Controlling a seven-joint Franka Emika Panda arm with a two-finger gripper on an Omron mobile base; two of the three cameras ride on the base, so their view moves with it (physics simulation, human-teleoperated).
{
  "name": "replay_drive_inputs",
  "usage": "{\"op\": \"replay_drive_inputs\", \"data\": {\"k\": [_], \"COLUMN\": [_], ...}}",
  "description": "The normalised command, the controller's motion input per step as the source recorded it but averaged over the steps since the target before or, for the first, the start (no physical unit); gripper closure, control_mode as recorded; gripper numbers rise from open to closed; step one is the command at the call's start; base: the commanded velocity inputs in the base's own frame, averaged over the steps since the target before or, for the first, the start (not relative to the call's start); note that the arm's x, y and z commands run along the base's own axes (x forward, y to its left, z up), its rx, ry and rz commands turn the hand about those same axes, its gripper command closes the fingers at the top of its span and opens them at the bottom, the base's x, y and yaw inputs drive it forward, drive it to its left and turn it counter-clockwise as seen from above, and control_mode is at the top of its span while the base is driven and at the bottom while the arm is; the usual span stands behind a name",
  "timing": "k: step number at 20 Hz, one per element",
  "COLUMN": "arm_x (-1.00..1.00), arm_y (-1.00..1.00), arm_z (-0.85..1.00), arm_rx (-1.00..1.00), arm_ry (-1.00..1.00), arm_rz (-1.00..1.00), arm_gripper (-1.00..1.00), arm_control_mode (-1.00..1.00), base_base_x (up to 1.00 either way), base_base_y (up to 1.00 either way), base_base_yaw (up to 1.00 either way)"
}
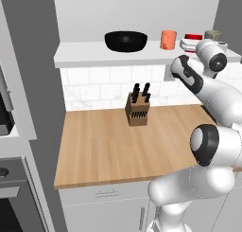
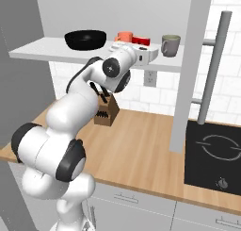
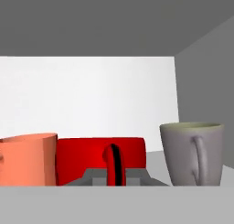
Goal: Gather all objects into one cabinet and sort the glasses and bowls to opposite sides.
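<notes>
— Pale grey back and grey side panels frame your workspace: you're at the open cabinet (image 1: 85, 56), its thick white shelf board above the wooden counter (image 1: 104, 146) and the knife block (image 1: 138, 109). What's on the board?

— All four things, so the gathering looks done. You see the black bowl (image 1: 125, 40), wide, shallow and glossy, alone at the shelf's 9 o'clock end. The cups crowd toward 3 o'clock: orange cup (image 3: 27, 159), then red cup (image 3: 91, 157), then the dull grey-green mug (image 3: 192, 152) with its handle facing you.

— And the gripper (image 3: 114, 166)?

— Your jaws are nearly closed, pinched on the red cup's handle, which stands between them. In the hand view the cup sits at 12 o'clock, straight ahead, the orange one touching or just beside it at 9 o'clock, the mug apart at 3 o'clock.

— Why hold it there?

— Likely you're parking it among the cups, opposite the bowl. Glossy, smooth sides; ease off gently.
</notes>
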Motion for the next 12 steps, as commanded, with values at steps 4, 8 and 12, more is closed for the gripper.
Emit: {"op": "replay_drive_inputs", "data": {"k": [4,8,12], "arm_x": [0.23,0.1,0.0], "arm_y": [-0.16,-0.09,0.0], "arm_z": [-0.07,-0.11,-0.27], "arm_rx": [0.0,0.0,-0.01], "arm_ry": [0.06,0.05,0.04], "arm_rz": [0.0,0.0,0.0], "arm_gripper": [1.0,1.0,1.0], "arm_control_mode": [-1.0,-1.0,-1.0], "base_base_x": [0.0,0.0,0.0], "base_base_y": [0.0,0.0,0.0], "base_base_yaw": [0.0,0.0,0.0]}}
